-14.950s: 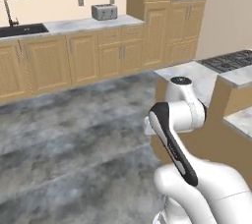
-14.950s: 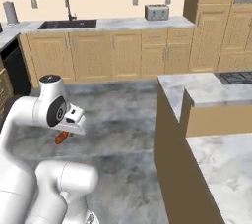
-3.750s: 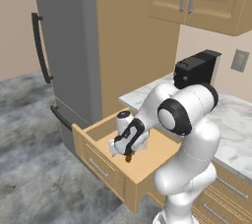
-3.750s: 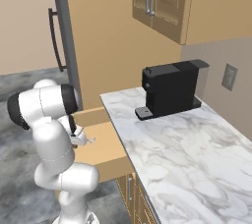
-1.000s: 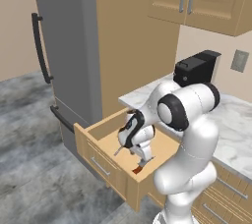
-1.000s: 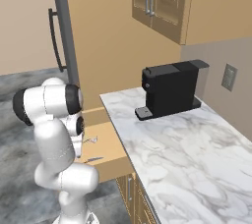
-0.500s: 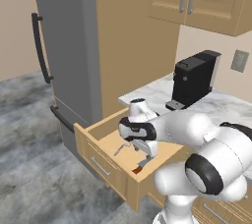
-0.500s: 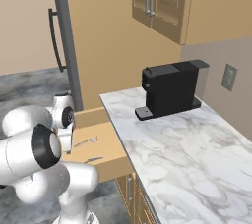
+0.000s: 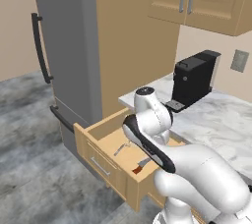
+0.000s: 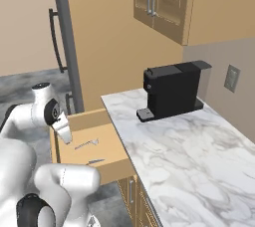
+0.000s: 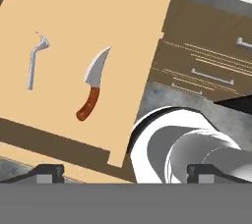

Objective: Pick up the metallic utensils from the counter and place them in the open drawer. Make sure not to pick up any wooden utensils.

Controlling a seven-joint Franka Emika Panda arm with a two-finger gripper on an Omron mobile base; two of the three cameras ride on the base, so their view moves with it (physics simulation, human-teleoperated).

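Note:
The open drawer (image 9: 98, 142) (image 10: 82, 117) sticks out from under the white marble counter (image 10: 189, 156) (image 9: 221, 120). On its tan floor (image 11: 74, 31) lie both metallic utensils. One is a slim silver fork (image 11: 34, 63) (image 9: 120, 148) (image 10: 85, 144). Beside it is a knife with a grey blade and red-brown handle (image 11: 93, 83) (image 9: 141, 165) (image 10: 94, 162). My gripper (image 11: 125, 173) hangs above the drawer, open, with nothing between its widely spread fingertips. The wooden utensils are out of view.
A black coffee machine (image 9: 194, 78) (image 10: 172, 91) stands on the counter against the wall. A tall grey fridge (image 9: 64, 46) (image 10: 62, 37) rises just beyond the drawer. Shut lower drawers with silver handles (image 11: 211, 75) sit below the counter beside the open one.
The hand has risen out of the drawer and the arm has swung up over it. Knife and fork stay where they lay. The jaws remain open.

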